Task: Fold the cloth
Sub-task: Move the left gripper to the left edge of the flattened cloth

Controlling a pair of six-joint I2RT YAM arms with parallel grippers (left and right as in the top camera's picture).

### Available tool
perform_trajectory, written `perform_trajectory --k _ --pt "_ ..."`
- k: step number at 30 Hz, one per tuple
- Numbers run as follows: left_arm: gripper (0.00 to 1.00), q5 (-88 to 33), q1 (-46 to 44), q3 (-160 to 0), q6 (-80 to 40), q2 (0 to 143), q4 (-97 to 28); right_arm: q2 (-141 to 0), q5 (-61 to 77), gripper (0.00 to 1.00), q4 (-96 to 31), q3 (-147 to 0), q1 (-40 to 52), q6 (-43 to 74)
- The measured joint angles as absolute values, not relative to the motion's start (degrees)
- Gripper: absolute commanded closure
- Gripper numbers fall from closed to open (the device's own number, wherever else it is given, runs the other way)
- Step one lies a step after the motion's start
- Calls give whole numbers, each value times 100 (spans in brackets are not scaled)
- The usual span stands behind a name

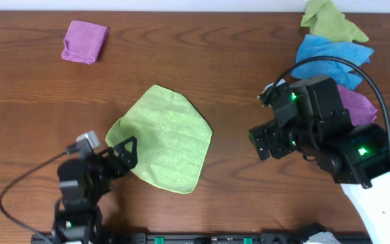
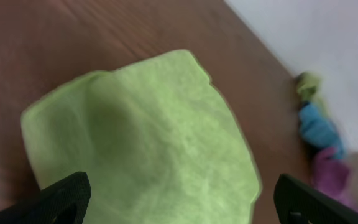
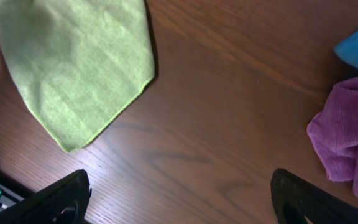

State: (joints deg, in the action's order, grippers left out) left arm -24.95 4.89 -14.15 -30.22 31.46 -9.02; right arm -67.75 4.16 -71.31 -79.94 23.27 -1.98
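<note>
Left pincer (image 1: pixel 122 150) hangs spread apart at the near-left edge of the green cloth (image 1: pixel 162 138), gripping nothing. Right pincer (image 3: pixel 179 199), likewise apart, hovers over bare tabletop (image 1: pixel 222 68). Only from overhead do we see the folded purple cloth (image 1: pixel 84 41) far left. Cloth pile (image 1: pixel 334 47) crowds the right; open wood lies between.

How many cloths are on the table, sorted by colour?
Green cloths: 2, one spread flat mid-table and one crumpled at the far right corner
Purple cloths: 2, one folded at the far left and one by the right arm
Blue cloths: 1
Total: 5
</note>
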Motion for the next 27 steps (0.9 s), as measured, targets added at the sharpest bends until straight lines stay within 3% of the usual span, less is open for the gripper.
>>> perform_trajectory --k 10,17,27 --pt "4 -1927 620 -4108 -593 6410 -2670 -6775 316 6 -7148 -7977 2327 -215" --pt "5 -2816 1813 -4244 143 7732 -2633 -6770 307 5 -7155 -7977 2327 -257" --pt "5 -3656 1828 -4246 425 8667 -1723 -6770 296 5 -7157 -7977 2327 -276"
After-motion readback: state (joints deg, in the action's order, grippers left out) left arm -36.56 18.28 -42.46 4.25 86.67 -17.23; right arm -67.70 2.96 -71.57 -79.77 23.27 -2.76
